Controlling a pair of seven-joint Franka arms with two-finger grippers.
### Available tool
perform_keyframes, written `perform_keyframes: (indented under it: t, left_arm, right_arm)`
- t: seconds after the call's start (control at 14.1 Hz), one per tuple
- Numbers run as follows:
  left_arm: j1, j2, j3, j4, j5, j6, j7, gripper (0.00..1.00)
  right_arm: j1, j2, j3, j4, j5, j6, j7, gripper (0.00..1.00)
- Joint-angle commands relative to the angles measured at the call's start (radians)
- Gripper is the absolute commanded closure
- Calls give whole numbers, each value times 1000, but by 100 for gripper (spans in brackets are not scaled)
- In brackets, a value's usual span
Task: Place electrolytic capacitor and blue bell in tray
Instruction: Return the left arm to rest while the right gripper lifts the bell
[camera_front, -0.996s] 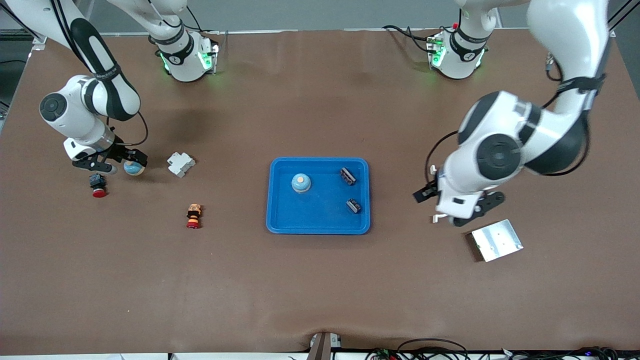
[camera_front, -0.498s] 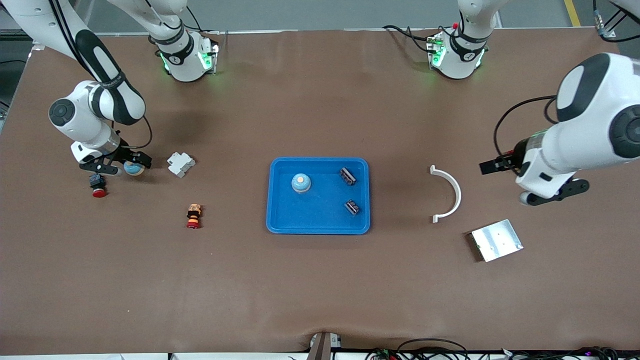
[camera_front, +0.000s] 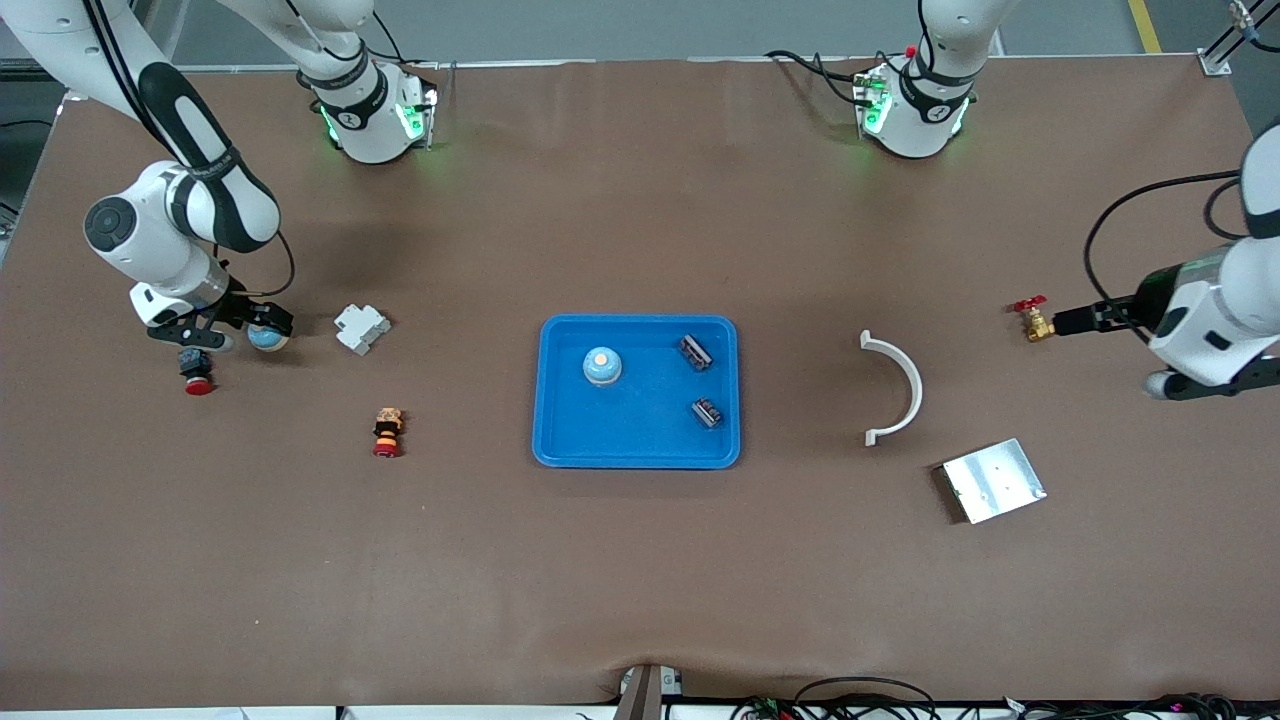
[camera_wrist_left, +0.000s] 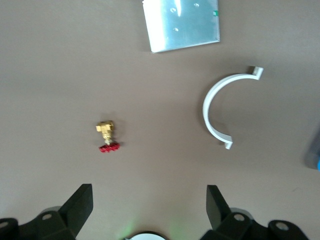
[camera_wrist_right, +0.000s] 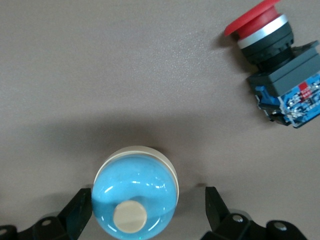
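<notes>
Nearest the front camera: shallow bright-blue rectangular plastic tray (camera_front: 560, 440), already holding one blue bell and two small dark ribbed components. Farther off, toward the right arm's end: round light-blue dome bell with cream button (camera_front: 266, 337), upright on the table, low between the spread fingers of the right gripper (camera_front: 222, 330). Step judged: grasping this bell; next, closing squarely on the dome, then lifting. Left gripper (camera_wrist_left: 149, 212) drawing back, fingers spread, empty

a robotics lab; two arm bases (camera_front: 370, 110) bolted to a brown-covered table (camera_front: 640, 580); cables along its edge
</notes>
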Motion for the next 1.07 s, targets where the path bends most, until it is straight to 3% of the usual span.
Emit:
perform_keyframes:
  t: [0.0, 0.5, 0.64, 0.78, 0.92, 1.0]
  left_arm:
    - [55, -40, -12, -27, -24, 19, 79, 0]
    - [65, -56, -2, -13, -29, 34, 82, 0]
    - [-13, -54, 68, 13, -35, 35, 98, 0]
    - [-151, -59, 204, 21, -36, 34, 98, 0]
    - [-258, -63, 305, 21, -39, 29, 99, 0]
    - [-341, -68, 391, 21, -45, 26, 99, 0]
  right_arm:
    - [-15, 29, 14, 13, 16, 27, -22, 0]
    - [-11, 43, 17, 20, 16, 45, -17, 0]
    - [-11, 43, 19, 20, 16, 45, -16, 0]
    - [-11, 41, 21, 20, 16, 45, -14, 0]
    - [-12, 38, 21, 20, 16, 45, -16, 18]
    - [-11, 34, 24, 20, 16, 45, -17, 42]
